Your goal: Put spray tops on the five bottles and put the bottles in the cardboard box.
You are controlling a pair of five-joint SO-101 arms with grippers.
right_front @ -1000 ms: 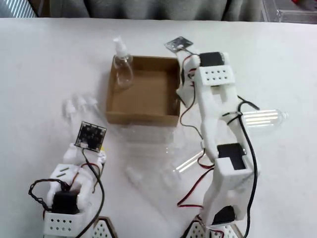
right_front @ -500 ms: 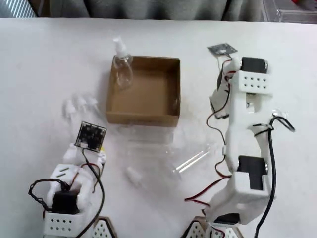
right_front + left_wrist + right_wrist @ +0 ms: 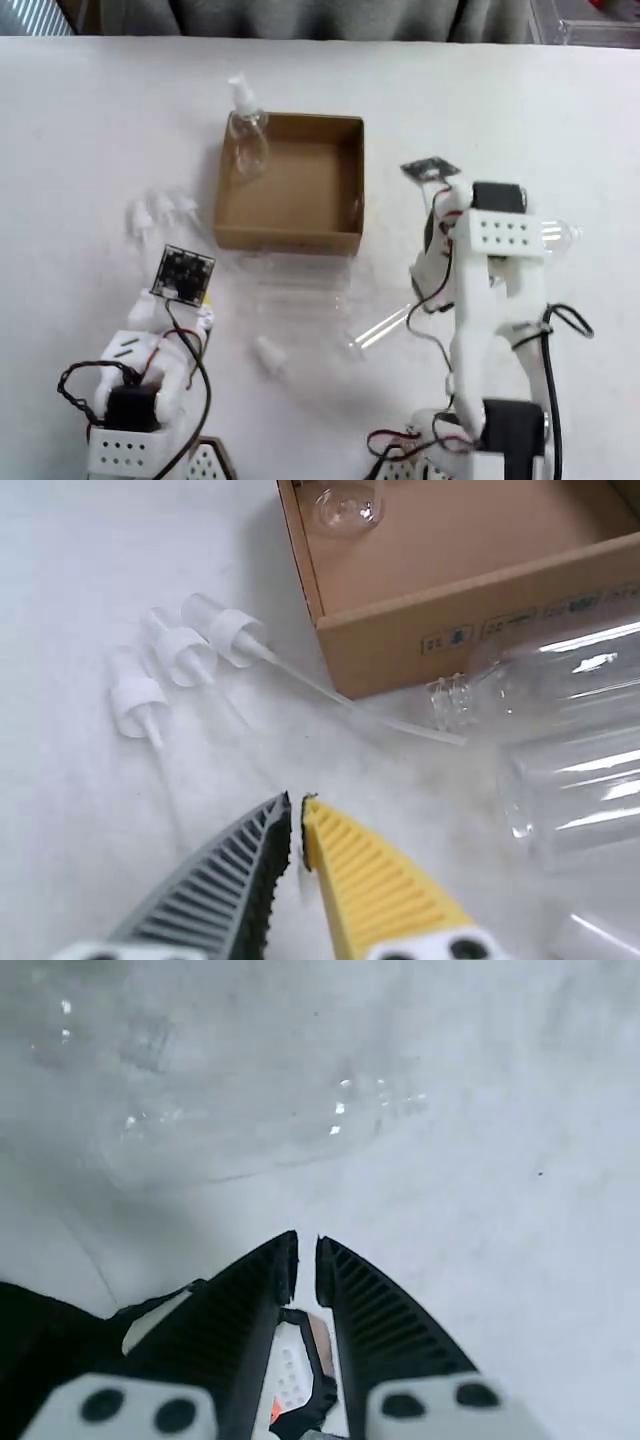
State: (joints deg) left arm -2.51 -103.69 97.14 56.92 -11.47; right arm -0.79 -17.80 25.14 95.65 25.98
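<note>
The cardboard box (image 3: 290, 190) stands open at mid-table, and a clear bottle with a spray top (image 3: 246, 130) stands in its far left corner. Three loose spray tops (image 3: 185, 652) lie left of the box (image 3: 470, 575). Uncapped clear bottles (image 3: 300, 285) lie on their sides in front of it, with another spray top (image 3: 268, 353) nearer me. My left gripper (image 3: 297, 807) is shut and empty, low over the table just short of the three tops. My right gripper (image 3: 306, 1246) is shut and empty beside a lying clear bottle (image 3: 230, 1090), whose neck (image 3: 560, 233) pokes out from under the right arm (image 3: 492, 270).
The left arm (image 3: 140, 385) is folded back at the table's near left corner. Another clear bottle lies on the table between the lying bottles and the right arm. White tabletop lies open beyond and to the right of the box.
The right arm has swung from the box's right wall out to the right and drawn back toward the near side, now over the lying bottle. The left arm has not moved.
</note>
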